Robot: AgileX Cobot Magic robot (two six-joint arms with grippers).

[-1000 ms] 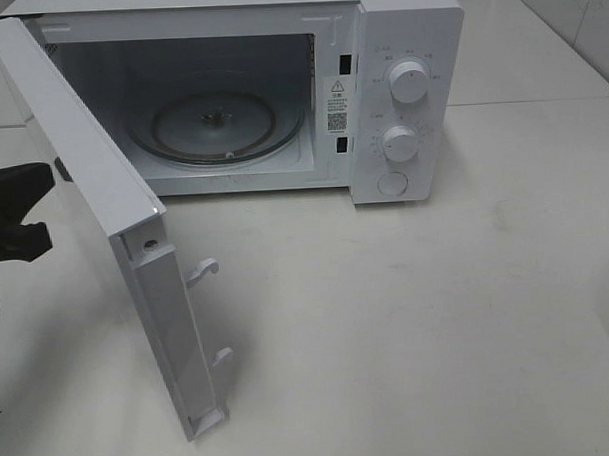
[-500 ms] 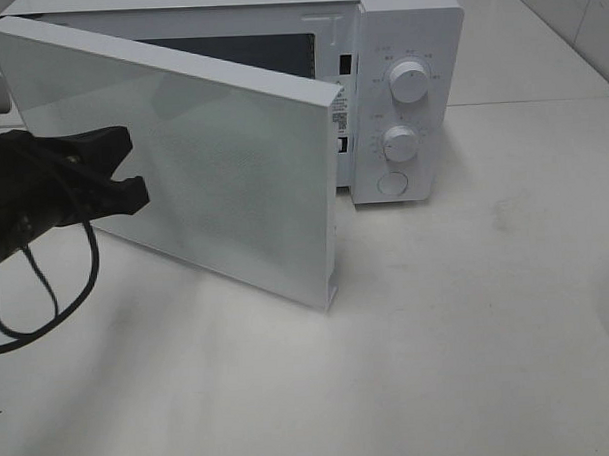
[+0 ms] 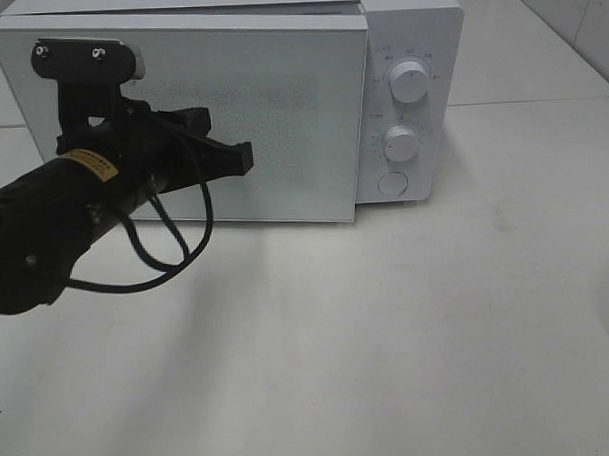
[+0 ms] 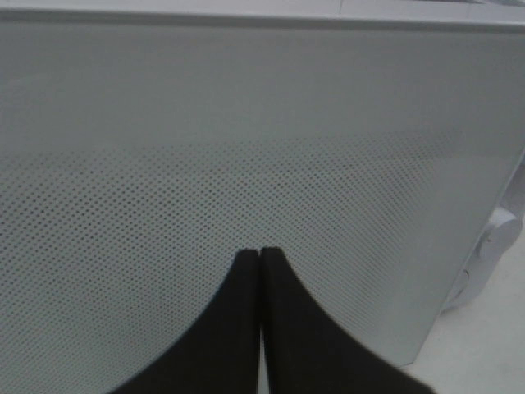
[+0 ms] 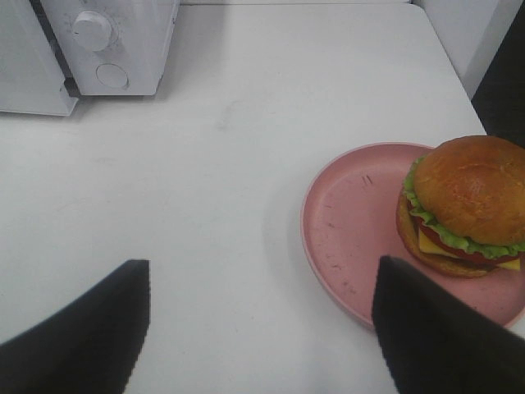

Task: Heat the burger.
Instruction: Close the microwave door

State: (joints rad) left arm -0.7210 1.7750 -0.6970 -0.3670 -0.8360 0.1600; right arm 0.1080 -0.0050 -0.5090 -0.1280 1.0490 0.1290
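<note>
A: Pressing against the microwave door (image 3: 280, 109), was it, that left gripper (image 3: 244, 158)?

B: Its tips were at the door's dotted panel, about the middle of it; whether they actually touched I could not tell. In the left wrist view the two black fingers (image 4: 283, 328) lay flat together with nothing between them, pointing at the mesh (image 4: 246, 164).

A: And the door itself?

B: Nearly shut against the white microwave (image 3: 408, 44), which stood at the far edge of the desk (image 3: 438, 333). The door's free edge stood just proud of the control panel, beside the two dials (image 3: 407, 82) and the round button (image 3: 391, 184). A black cable (image 3: 175, 248) looped under the left arm.

A: Where was the burger (image 5: 466, 209)?

B: On a pink plate (image 5: 353, 222) on the desk, seen only from the right wrist camera. It sat toward one side of the plate, bun on top, lettuce and cheese showing at its edge. Well apart from the microwave.

A: The right gripper (image 5: 262, 328)?

B: Spread wide, holding nothing, hanging over bare desk just beside the plate.
</note>
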